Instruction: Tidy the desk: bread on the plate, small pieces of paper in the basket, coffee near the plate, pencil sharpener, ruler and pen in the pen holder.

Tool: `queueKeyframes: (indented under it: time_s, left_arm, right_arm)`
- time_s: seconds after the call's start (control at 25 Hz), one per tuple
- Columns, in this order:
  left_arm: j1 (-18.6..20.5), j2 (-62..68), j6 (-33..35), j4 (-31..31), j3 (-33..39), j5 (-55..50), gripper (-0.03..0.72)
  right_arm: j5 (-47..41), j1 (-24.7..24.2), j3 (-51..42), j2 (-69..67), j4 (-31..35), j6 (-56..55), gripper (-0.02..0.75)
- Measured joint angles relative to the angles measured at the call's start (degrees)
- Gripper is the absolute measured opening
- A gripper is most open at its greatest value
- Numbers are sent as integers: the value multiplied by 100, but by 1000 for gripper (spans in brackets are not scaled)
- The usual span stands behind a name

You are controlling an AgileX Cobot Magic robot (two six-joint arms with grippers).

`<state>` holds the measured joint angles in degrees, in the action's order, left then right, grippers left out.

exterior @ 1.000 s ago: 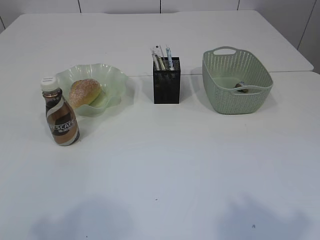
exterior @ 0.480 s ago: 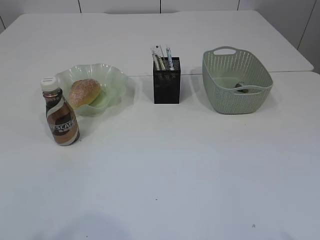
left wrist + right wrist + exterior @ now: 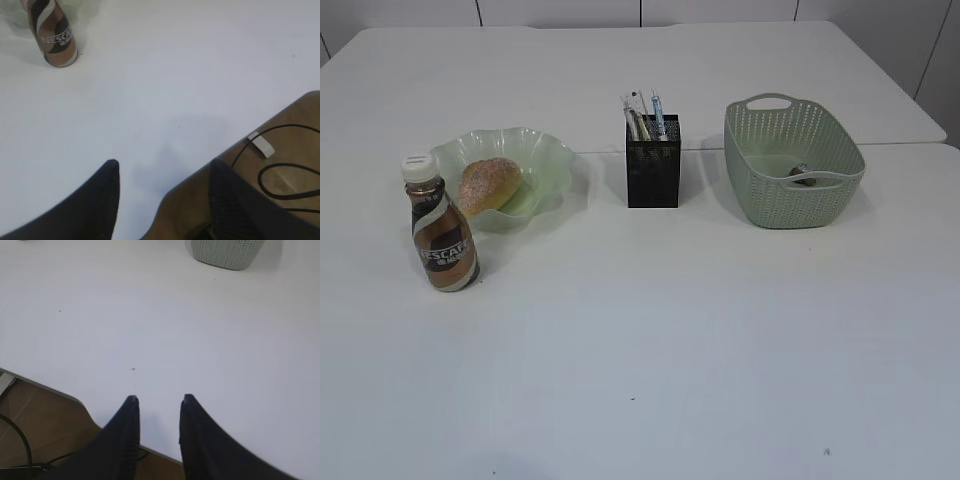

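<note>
White desk [image 3: 650, 340], bread [image 3: 490, 183] only in exterior view, wrist views alone show both grippers [image 3: 162, 172] [image 3: 158, 400] parted, empty.

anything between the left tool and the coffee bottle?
Nothing visible. In the left wrist view the left tool is open and empty over the near edge of the white desk, and only bare tabletop lies between it and the brown Nescafe bottle with the white cap, upright at far left.

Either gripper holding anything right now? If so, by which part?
Nothing is held. The left gripper and right gripper both stand open, with only bare desk and floor between their fingers.
</note>
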<state>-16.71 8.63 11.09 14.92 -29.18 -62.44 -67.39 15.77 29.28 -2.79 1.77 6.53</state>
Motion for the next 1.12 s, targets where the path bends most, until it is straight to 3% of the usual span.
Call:
queueKeyframes:
  time_s: [0.28,0.48,1.12]
  left_arm:
    - [0,-238,61,-293,9,-101,401]
    - [0,-238,-248,-736,9,-101,401]
    - [134,-304,-310,-818,9,-101,401]
  right_arm:
    - [-24,0,-10,10,9,0,235]
    - [78,0,-102,10,9,0,235]
    - [113,-81,-102,22,9,0,235]
